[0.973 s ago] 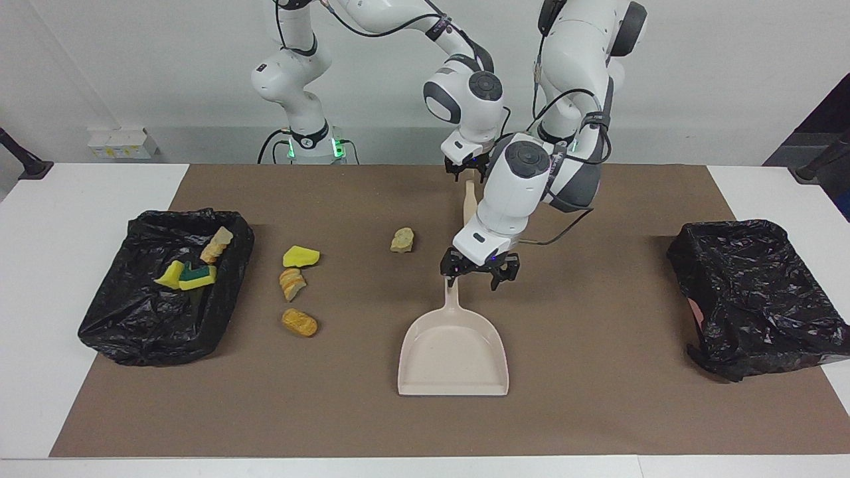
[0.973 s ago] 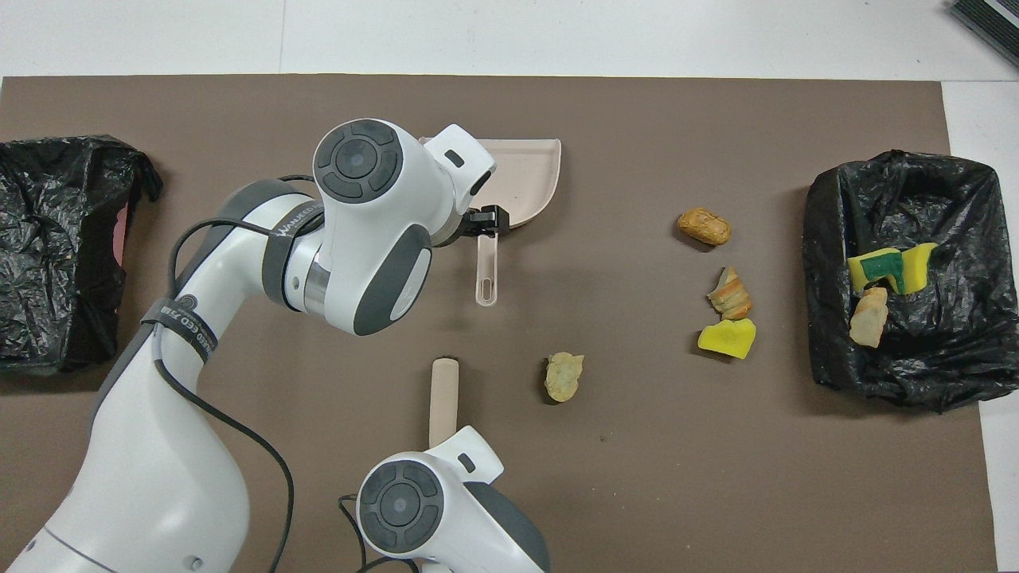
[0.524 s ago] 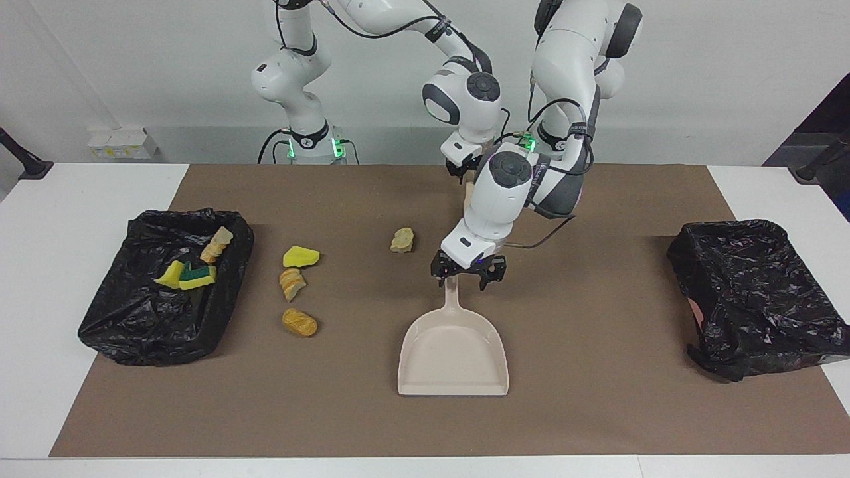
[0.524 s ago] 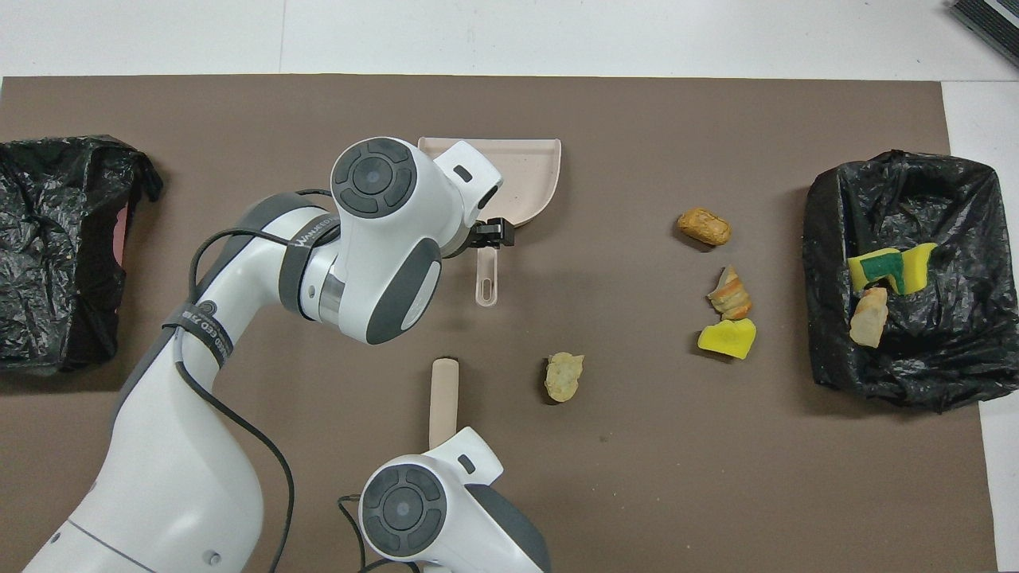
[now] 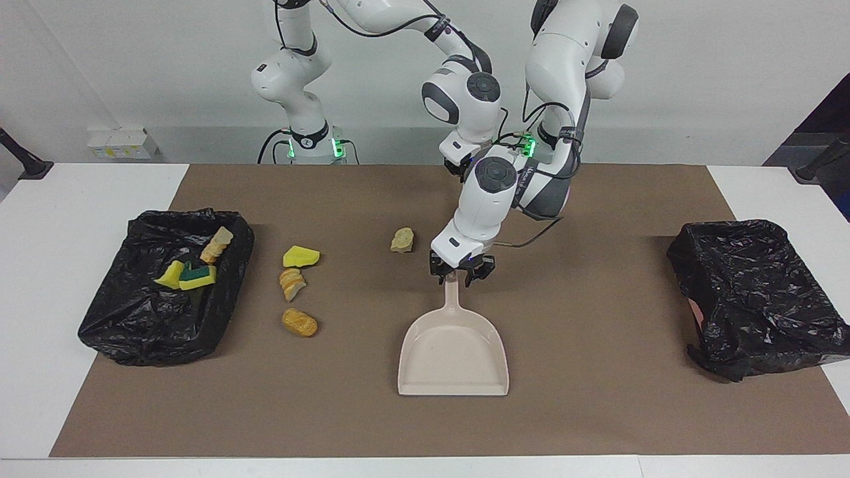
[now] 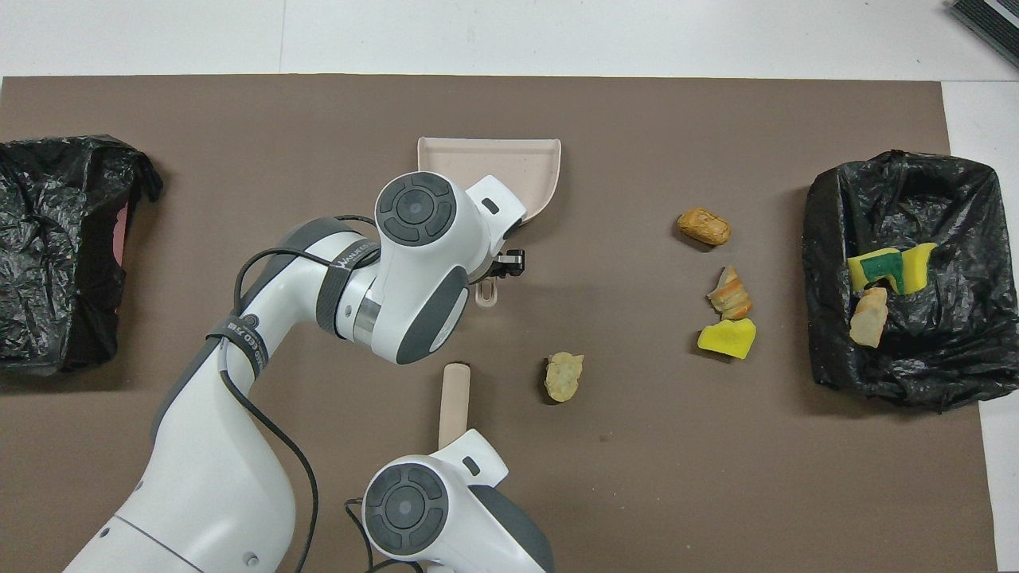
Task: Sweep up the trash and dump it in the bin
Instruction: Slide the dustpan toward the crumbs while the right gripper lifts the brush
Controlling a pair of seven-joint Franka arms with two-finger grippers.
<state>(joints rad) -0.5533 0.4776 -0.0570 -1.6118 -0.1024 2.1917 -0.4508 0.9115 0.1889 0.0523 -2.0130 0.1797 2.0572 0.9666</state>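
Since a second ago the left arm has drawn back toward the robots along the dustpan (image 5: 453, 352), so the left gripper (image 5: 454, 276) now sits partway along the pan's handle instead of up by the pan. It has narrowed about that handle; whether it has actually closed on it I cannot tell. The brush (image 6: 454, 402) has shifted too, its beige handle now slanting a little. It pokes out from under the right wrist, nearer to the robots than the dustpan. The right gripper (image 5: 459, 170) is clamped tight on the brush, largely hidden by the left arm in the facing view.

The trash lies on the brown mat (image 5: 597, 411), all of it toward the right arm's end from the dustpan. Closest to the pan's handle is a pale tan chunk (image 5: 402, 239), lumpy and crumb-like. Well apart from the pan are three more scraps in a loose row: a bright yellow sponge wedge (image 5: 301, 255), a sliced bread-like piece (image 5: 292, 283) with orange crust, and an orange-brown roll (image 5: 299, 322).

Farther still toward that end, a black-lined bin (image 5: 133, 318) already holds yellow sponge pieces (image 5: 188, 274), one green-backed, and a tan bread scrap (image 5: 217, 244). A second black-lined bin (image 5: 757, 299) stands well apart from the dustpan toward the left arm's end.
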